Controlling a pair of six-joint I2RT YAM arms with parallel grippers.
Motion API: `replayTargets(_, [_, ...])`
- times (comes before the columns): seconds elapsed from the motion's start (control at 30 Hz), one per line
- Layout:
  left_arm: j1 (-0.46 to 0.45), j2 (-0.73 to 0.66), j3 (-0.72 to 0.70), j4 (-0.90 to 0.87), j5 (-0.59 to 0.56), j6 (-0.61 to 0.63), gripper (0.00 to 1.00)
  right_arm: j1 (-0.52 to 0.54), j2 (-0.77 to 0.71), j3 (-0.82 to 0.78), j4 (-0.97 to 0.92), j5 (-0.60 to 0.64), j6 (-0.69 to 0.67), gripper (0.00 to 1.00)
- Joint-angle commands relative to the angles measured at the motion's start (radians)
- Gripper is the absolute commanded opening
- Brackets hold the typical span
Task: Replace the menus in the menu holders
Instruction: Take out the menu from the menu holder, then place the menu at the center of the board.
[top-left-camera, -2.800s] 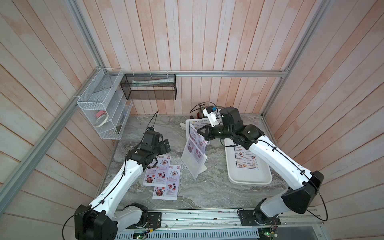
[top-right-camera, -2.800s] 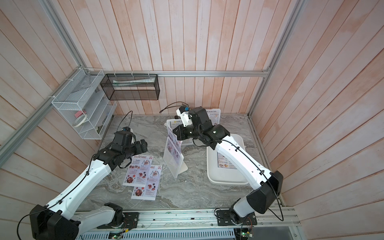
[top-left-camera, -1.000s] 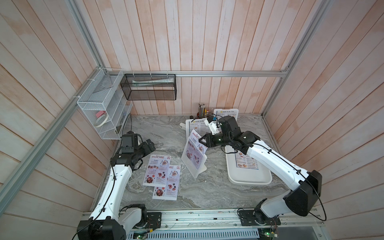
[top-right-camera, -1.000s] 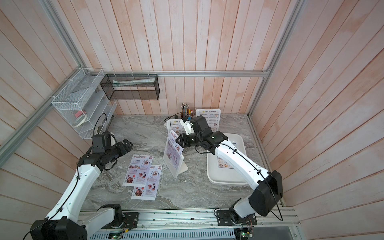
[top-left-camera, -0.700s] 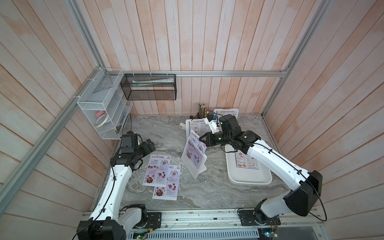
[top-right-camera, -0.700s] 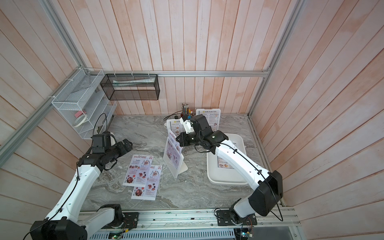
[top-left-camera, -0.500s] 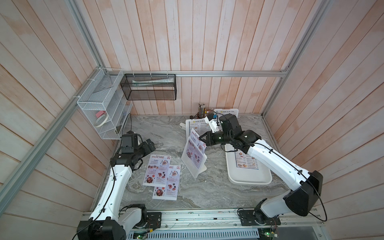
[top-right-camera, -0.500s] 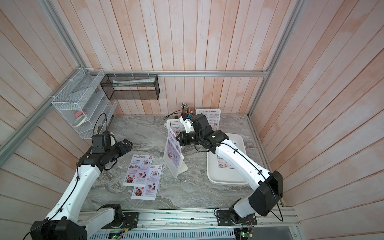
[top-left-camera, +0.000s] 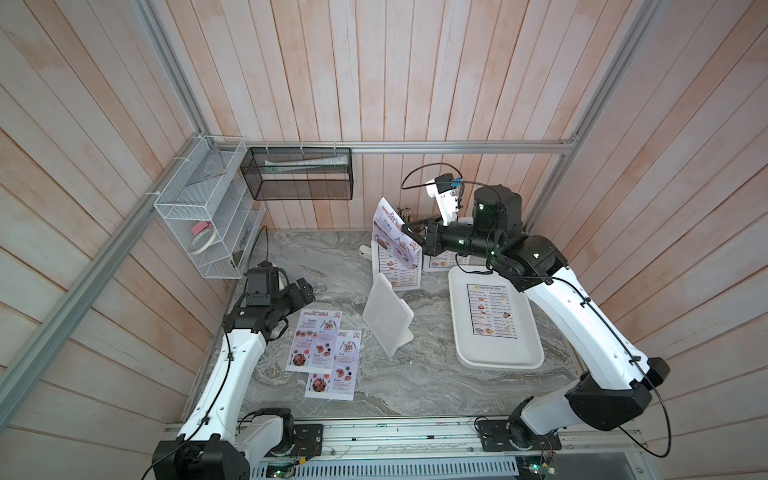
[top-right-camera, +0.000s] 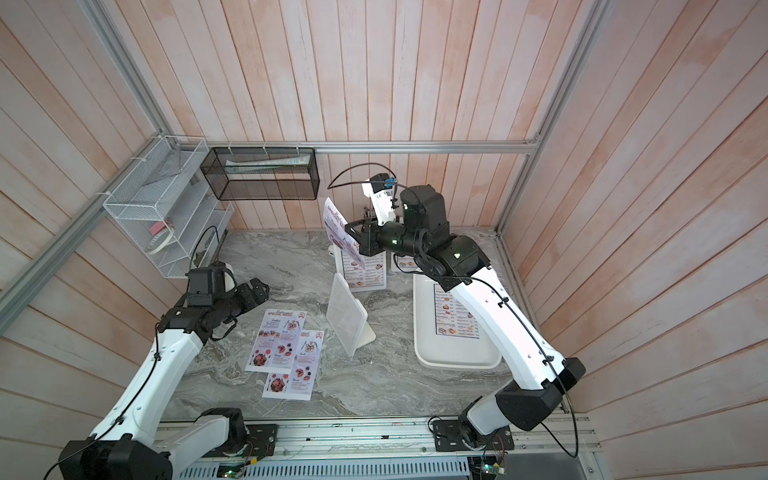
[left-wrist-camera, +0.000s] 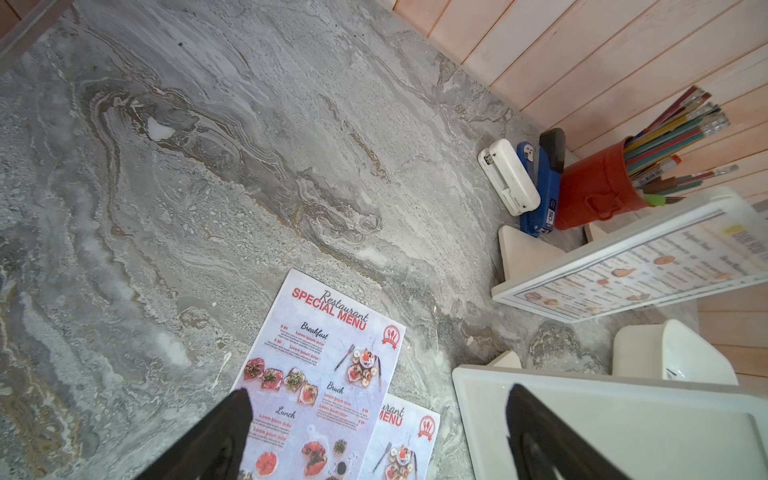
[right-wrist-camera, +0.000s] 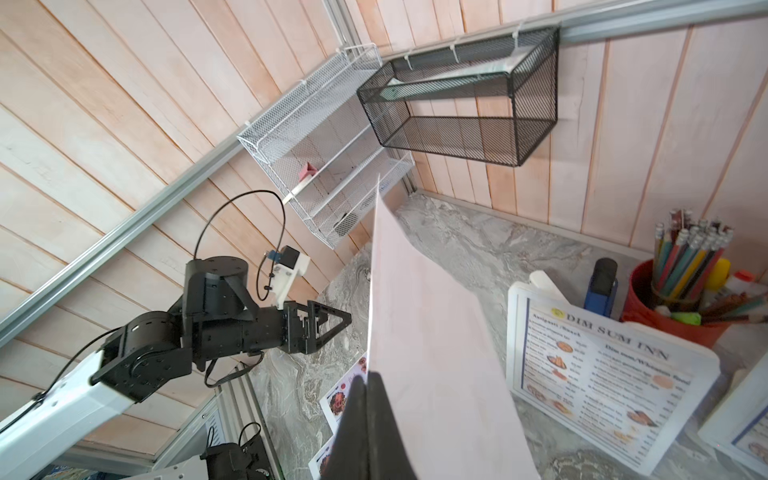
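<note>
My right gripper (top-left-camera: 412, 240) (right-wrist-camera: 370, 377) is shut on a corner of a red-titled Special Menu sheet (top-left-camera: 392, 235) (top-right-camera: 338, 230), held in the air above the back of the table; its blank back (right-wrist-camera: 436, 353) shows in the lower middle of the right wrist view. Below it the middle menu holder (top-left-camera: 388, 316) (top-right-camera: 347, 316) stands empty. Behind stands a holder with a Dim Sum Inn menu (top-left-camera: 399, 272) (right-wrist-camera: 602, 374); another holder (top-left-camera: 440, 262) is partly hidden by the arm. Two Special Menu sheets (top-left-camera: 320, 349) (left-wrist-camera: 320, 365) lie flat, with my open left gripper (top-left-camera: 305, 291) (left-wrist-camera: 377, 394) just above them.
A white tray (top-left-camera: 494, 359) at the right holds a Dim Sum Inn sheet (top-left-camera: 492, 309). A red pencil cup (left-wrist-camera: 594, 191), a blue stapler (left-wrist-camera: 542, 195) and a white punch (left-wrist-camera: 507, 174) stand at the back wall. Wire baskets (top-left-camera: 208, 216) (top-left-camera: 297, 174) hang on the walls.
The right gripper has pulled the Special Menu sheet up and back, fully out of the middle holder, which now stands empty. The left arm has moved a little to the left.
</note>
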Motion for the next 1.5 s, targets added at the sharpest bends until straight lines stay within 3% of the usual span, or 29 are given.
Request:
replayTargets(0.0, [0.005, 0.010, 0.044, -0.005, -0.042, 0.026, 0.98, 0.079, 0.079, 0.046, 0.007, -0.059, -0.025, 0.00])
replayTargets(0.17, [0.052, 0.021, 0.072, -0.026, -0.072, 0.044, 0.99, 0.197, 0.190, 0.094, 0.045, -0.125, -0.021, 0.00])
replayTargets(0.4, [0.118, 0.028, 0.093, -0.039, -0.083, 0.078, 1.00, 0.279, 0.302, 0.153, 0.037, -0.250, -0.028, 0.00])
replayTargets(0.57, [0.142, 0.034, 0.079, -0.036, -0.076, 0.072, 1.00, 0.259, 0.325, 0.107, 0.050, -0.369, -0.051, 0.00])
replayTargets(0.7, [0.142, 0.029, 0.050, -0.015, -0.054, 0.045, 1.00, 0.178, 0.378, -0.050, 0.133, -0.441, -0.047, 0.00])
replayTargets(0.8, [0.142, 0.017, 0.044, -0.014, -0.098, 0.034, 1.00, 0.142, 0.442, -0.116, 0.187, -0.484, -0.087, 0.01])
replayTargets(1.03, [0.142, 0.002, 0.050, -0.001, -0.112, 0.024, 1.00, 0.149, 0.701, 0.175, -0.018, -0.316, -0.276, 0.02])
replayTargets(1.23, [0.142, -0.005, 0.037, 0.014, -0.101, 0.019, 0.99, 0.146, 0.904, 0.534, -0.235, -0.126, -0.330, 0.22])
replayTargets(1.33, [0.138, -0.010, 0.040, 0.009, -0.091, 0.026, 0.99, 0.137, 0.931, 0.692, -0.317, -0.102, -0.324, 0.27])
replayTargets(1.47, [0.099, -0.029, 0.038, 0.022, -0.078, 0.024, 0.98, 0.123, 0.829, 0.668, -0.314, -0.100, -0.303, 0.35])
